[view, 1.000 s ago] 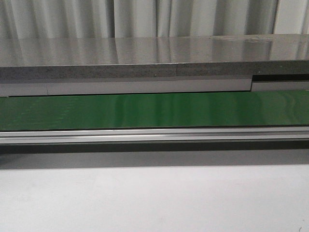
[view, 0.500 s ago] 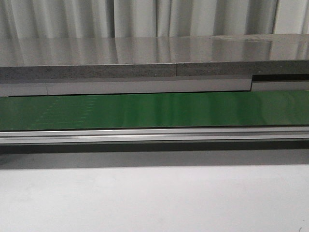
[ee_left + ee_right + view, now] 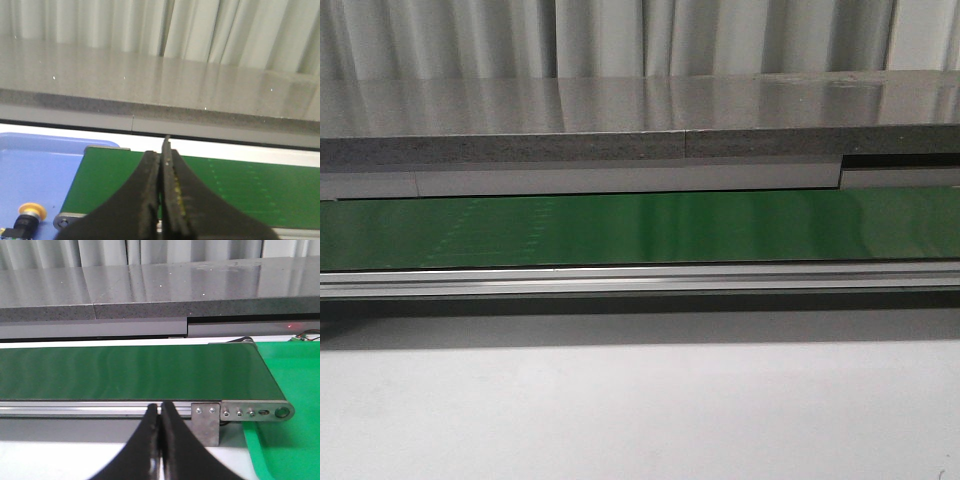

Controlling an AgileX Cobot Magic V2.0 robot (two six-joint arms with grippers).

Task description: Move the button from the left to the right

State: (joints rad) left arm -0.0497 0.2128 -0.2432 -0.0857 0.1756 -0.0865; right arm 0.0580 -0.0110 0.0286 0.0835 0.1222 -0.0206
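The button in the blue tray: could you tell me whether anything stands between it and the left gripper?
Nothing visible does. In the left wrist view the button sits in the blue tray, just past the end of the green conveyor belt, with its yellow cap uncovered. The left gripper is shut, over the belt's end, with only bare belt and tray between them.

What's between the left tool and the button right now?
In the left wrist view, only bare blue tray and the conveyor's corner separate the left tool from the button.

I am working in a factory-style test cell: a green conveyor belt [image 3: 640, 228] on a metal rail [image 3: 640, 280], grey bench [image 3: 620, 120] behind, pale curtains [image 3: 620, 35] beyond my pincers.
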